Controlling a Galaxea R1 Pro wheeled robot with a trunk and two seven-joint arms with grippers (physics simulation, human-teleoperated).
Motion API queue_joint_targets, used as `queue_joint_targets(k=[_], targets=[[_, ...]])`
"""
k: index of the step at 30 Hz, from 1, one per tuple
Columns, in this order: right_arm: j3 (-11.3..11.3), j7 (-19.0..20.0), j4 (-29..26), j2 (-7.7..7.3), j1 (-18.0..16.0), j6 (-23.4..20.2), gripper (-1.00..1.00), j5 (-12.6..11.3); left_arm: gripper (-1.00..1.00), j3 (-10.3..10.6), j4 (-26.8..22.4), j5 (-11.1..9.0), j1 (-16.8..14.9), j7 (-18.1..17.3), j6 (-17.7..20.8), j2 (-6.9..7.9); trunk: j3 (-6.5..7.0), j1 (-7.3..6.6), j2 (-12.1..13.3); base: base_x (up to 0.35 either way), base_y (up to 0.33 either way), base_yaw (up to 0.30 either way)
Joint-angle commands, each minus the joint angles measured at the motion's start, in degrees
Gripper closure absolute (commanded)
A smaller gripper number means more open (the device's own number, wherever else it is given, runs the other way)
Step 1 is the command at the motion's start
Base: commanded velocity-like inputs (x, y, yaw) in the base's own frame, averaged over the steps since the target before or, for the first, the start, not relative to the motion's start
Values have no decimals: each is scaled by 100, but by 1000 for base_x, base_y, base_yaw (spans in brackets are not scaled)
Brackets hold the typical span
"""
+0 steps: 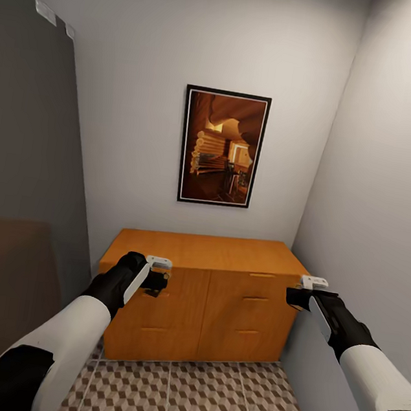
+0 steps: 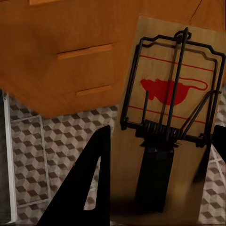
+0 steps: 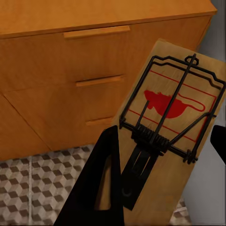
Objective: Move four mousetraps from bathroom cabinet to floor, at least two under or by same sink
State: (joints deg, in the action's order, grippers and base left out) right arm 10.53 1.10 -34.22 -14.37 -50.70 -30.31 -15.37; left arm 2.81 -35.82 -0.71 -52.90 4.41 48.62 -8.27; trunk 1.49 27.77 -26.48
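Note:
The orange-brown cabinet stands against the back wall, its drawers closed and its top bare. My left gripper hovers at its left front, shut on a mousetrap, a wooden board with black wire and a red mouse print. My right gripper hangs at the cabinet's right front, shut on a second mousetrap. Both traps are held in the air above the cube-patterned bathroom floor. The sink is out of view.
This is a narrow alcove. A grey panel runs along the left and a plain wall stands close on the right. A framed picture hangs above the cabinet. Tiled floor lies between me and the cabinet.

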Motion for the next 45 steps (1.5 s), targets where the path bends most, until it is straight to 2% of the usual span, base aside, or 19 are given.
queue_joint_targets(k=[1, 27, 35, 45], targets=[[28, 4, -6, -9, -2, -25, 100, -18, 100, 18, -5, 0, -1, 34, 25, 1, -3, -1, -5, -345, 0, 0], [35, 4, -6, -4, -2, -24, 100, -19, 100, 18, -5, 0, -1, 33, 25, 9, -3, -1, -5, -344, 0, 0], [30, 11, -6, 7, -2, -45, 100, 201, 100, 18, -10, 3, -1, 33, 22, 10, -3, -1, -5, -311, 0, 0], [28, -9, -4, 18, -2, -14, 100, 253, 100, 18, -12, 1, -1, 28, 24, 2, -3, -1, -5, -340, 0, 0]])
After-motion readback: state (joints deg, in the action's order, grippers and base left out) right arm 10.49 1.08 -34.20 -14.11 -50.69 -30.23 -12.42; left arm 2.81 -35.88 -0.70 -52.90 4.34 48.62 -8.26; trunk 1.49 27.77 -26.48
